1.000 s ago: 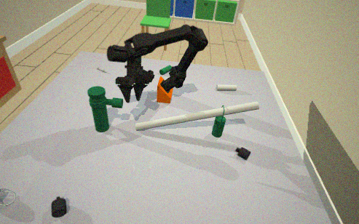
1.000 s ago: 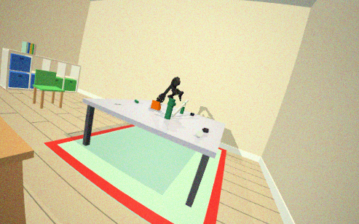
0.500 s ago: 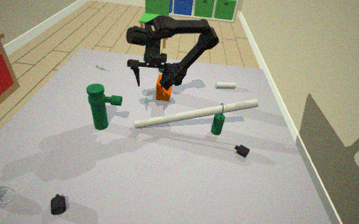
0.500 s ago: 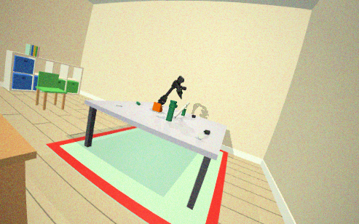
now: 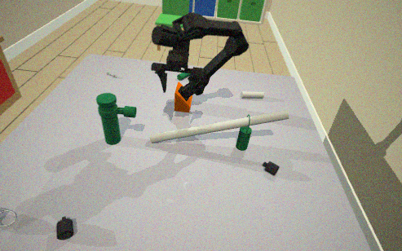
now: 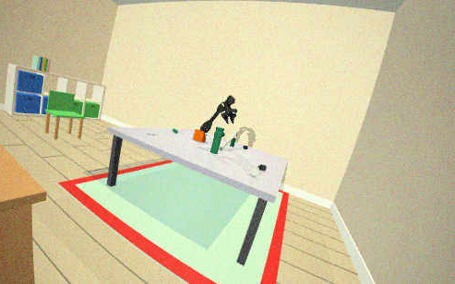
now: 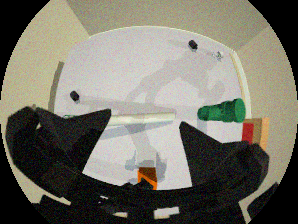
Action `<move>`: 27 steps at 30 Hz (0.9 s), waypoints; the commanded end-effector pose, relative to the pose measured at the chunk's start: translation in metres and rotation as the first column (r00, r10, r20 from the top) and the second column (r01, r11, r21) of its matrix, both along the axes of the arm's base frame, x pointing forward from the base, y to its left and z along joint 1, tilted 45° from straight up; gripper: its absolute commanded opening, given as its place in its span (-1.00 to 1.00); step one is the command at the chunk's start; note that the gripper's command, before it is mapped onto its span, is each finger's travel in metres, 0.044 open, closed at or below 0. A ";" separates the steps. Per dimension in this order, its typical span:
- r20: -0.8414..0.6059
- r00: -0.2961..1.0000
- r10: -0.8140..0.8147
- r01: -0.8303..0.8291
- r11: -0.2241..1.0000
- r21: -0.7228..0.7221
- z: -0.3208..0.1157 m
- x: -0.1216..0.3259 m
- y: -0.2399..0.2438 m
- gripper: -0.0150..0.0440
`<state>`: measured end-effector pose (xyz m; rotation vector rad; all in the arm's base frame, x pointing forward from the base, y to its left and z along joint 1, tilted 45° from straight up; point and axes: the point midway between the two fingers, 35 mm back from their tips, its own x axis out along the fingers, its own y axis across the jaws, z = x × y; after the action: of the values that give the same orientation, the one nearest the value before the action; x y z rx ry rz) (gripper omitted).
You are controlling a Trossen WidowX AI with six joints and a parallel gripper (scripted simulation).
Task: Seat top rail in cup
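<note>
Your gripper (image 5: 176,79) (image 6: 230,121) (image 7: 147,119) hangs above the table, fingers spread, nothing between. Rail (image 5: 206,129) (image 7: 145,118) slants through the loop on the short post (image 5: 243,138) (image 6: 233,142); its near end lies outside the green cup (image 5: 130,112) (image 7: 203,112).

No legible text, labels, brands, numbers or signs from where I'm standing. Small dark marks on the blue and green storage bins (image 5: 227,9) (image 6: 29,81): too small to read.
</note>
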<state>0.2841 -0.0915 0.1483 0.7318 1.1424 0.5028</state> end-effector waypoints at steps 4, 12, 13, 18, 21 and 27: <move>-0.458 0.875 -0.156 0.210 0.975 0.069 -0.019 0.005 0.034 1.00; -0.876 0.318 -0.363 0.482 0.858 -0.181 -0.045 0.003 0.082 1.00; -0.890 0.246 -0.384 0.496 0.839 -0.225 -0.048 0.003 0.086 1.00; -0.897 0.188 -0.400 0.506 0.822 -0.261 -0.050 0.002 0.090 1.00; -0.897 0.188 -0.400 0.506 0.822 -0.261 -0.050 0.002 0.090 1.00; -0.897 0.188 -0.400 0.506 0.822 -0.261 -0.051 0.002 0.091 1.00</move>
<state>0.2853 -0.0010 0.0982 1.5046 1.8704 -0.5263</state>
